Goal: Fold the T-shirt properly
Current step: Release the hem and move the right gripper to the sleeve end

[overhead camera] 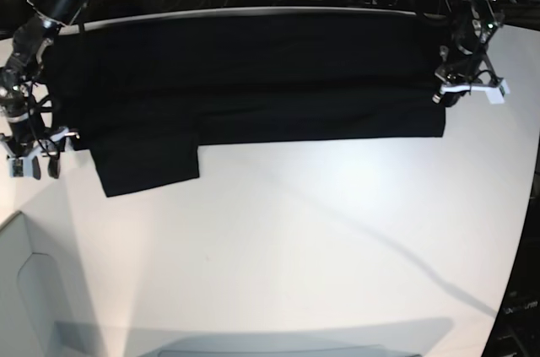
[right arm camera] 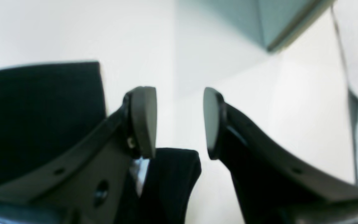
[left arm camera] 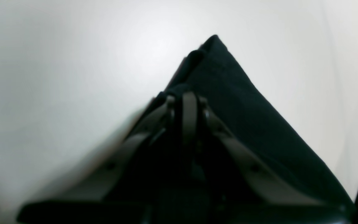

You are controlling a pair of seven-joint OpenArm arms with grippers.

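Black cloth T-shirt [overhead camera: 245, 78], soft and limp, lying lengthwise-folded across the white tabletop [overhead camera: 295, 247]. Left pincer [left arm camera: 186, 102] pinching its corner; right pincer [right arm camera: 180, 121] standing parted, empty. Hem corners likely gripping best.

Bare table [overhead camera: 295, 239] lies open; only the T-shirt [overhead camera: 253, 78] blocks its far edge.

Spread across the upper half of the frame: a black T-shirt [overhead camera: 245, 78], folded into a long horizontal band on a white table [overhead camera: 295, 239]. Hanging below the band at lower left, one sleeve. At the band's right end, the left gripper [overhead camera: 460, 91], touching the cloth. At the far left edge, the right gripper [overhead camera: 34, 163], just beside the cloth.
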